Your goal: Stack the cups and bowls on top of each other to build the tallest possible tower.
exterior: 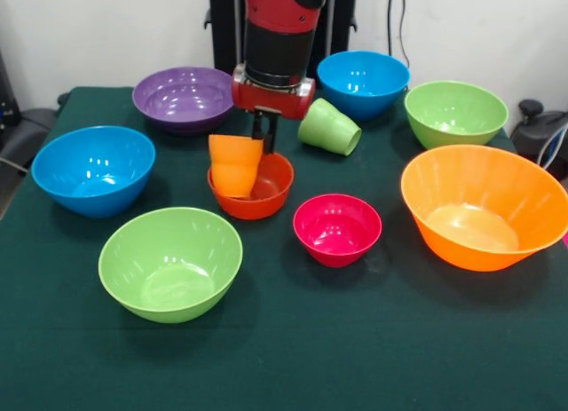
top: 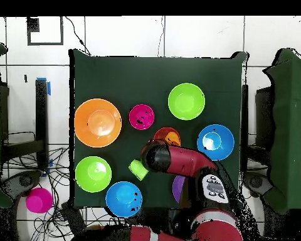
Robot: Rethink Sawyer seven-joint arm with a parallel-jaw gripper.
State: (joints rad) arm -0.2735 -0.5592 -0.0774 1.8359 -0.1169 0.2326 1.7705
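Observation:
My gripper (exterior: 264, 134) hangs at the table's middle back, shut on the right rim of the orange cup (exterior: 235, 165). The cup stands mouth up and slightly tilted inside the small red-orange bowl (exterior: 266, 193). In the overhead view the arm covers the gripper, and the cup (top: 172, 138) and bowl (top: 163, 132) show just beyond it. The light green cup (exterior: 328, 127) lies on its side just right of the gripper. The magenta bowl (exterior: 337, 229) stands empty in front, to the right of the red-orange bowl.
Around them stand the largest orange bowl (exterior: 484, 207), two green bowls (exterior: 170, 262) (exterior: 455, 112), two blue bowls (exterior: 93, 169) (exterior: 362, 81) and the purple bowl (exterior: 184, 98). A magenta round thing (top: 38, 200) lies off the table.

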